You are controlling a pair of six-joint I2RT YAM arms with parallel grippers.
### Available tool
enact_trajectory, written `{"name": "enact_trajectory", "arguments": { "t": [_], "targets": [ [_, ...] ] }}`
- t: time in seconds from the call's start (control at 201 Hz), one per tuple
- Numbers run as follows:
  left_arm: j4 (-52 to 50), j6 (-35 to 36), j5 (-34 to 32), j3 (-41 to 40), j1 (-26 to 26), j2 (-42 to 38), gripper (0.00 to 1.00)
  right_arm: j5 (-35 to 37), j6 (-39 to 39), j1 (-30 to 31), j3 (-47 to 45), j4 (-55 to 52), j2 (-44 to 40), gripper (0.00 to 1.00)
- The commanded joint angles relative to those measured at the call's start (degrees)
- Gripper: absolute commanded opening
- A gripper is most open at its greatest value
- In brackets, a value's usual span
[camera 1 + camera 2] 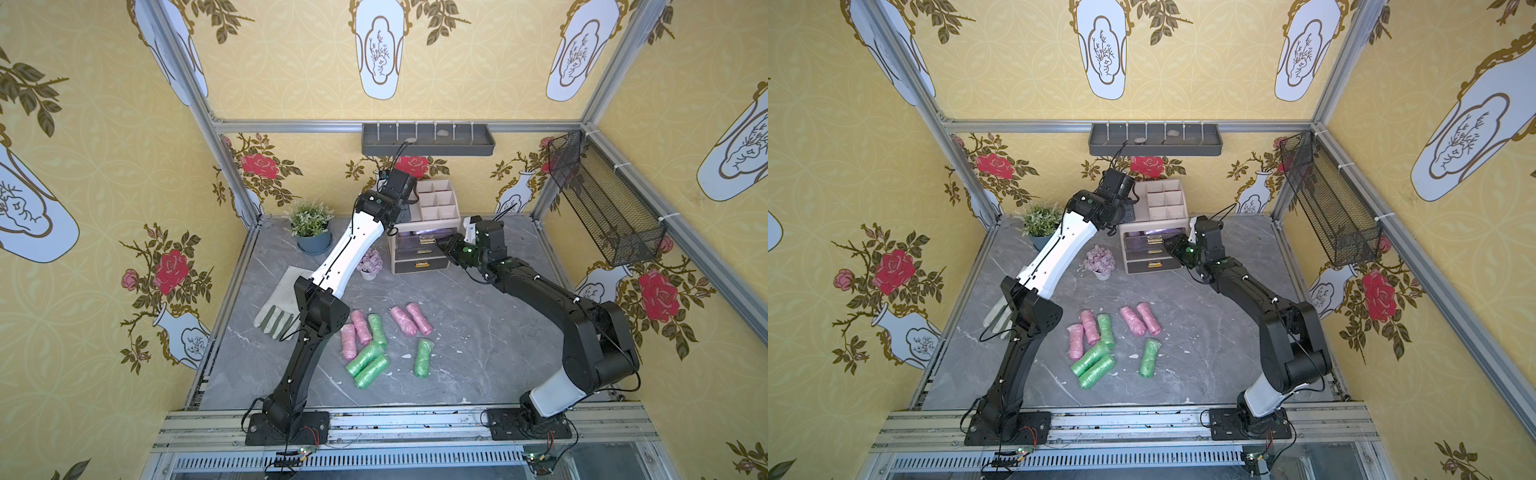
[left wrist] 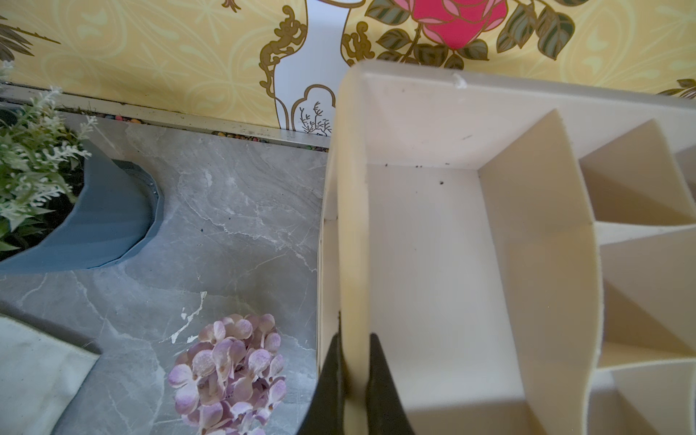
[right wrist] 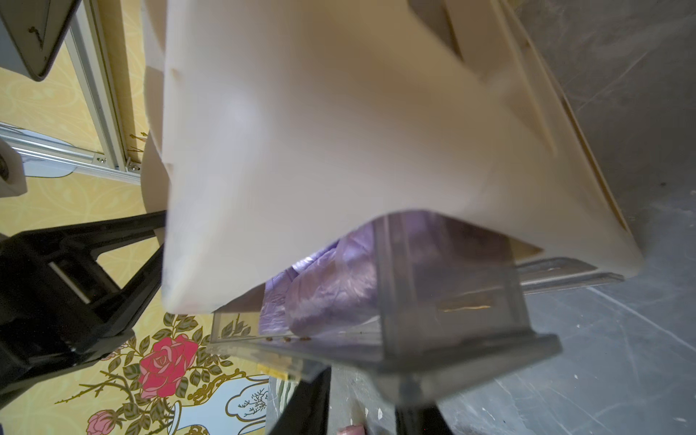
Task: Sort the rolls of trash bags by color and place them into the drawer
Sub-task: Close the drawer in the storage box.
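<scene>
Left gripper (image 2: 354,339) clamped on side wall of organizer (image 2: 433,113); pink rolls (image 1: 360,327) and green rolls (image 1: 365,359) loose on table (image 1: 478,332); purple rolls (image 3: 331,297) inside open top drawer (image 3: 470,350); right gripper (image 3: 361,395) at its front, jaws narrow, grip impossible to tell.

Yellow rose-patterned walls (image 1: 104,166) are enclosing a grey marble worktop (image 1: 478,332). A grey shelf (image 1: 428,146) and mesh basket (image 1: 602,208) are hanging above.
</scene>
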Motion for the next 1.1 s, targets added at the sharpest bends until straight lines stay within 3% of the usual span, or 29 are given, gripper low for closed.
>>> {"name": "enact_trajectory", "arguments": {
  "t": [0.0, 0.582, 0.727, 1.09],
  "targets": [
    [-4.4, -1.8, 4.7, -1.0, -0.1, 1.5, 0.00, 1.1, 1.2, 0.2, 1.2, 5.8, 0.9, 0.30],
    [-4.4, -1.8, 4.4, -2.9, -0.1, 0.2, 0.00, 1.9, 4.1, 0.5, 3.6, 9.0, 4.5, 0.35],
    [-4.6, -1.8, 4.2, -3.0, 0.0, 0.0, 0.00, 2.5, 3.9, 0.8, 1.3, 4.0, 0.3, 0.42],
    [-4.0, -3.9, 4.3, -4.7, 0.1, -1.2, 0.00, 7.2, 8.1, 1.4, -12.7, -6.2, -17.1, 0.46]
  ]
}}
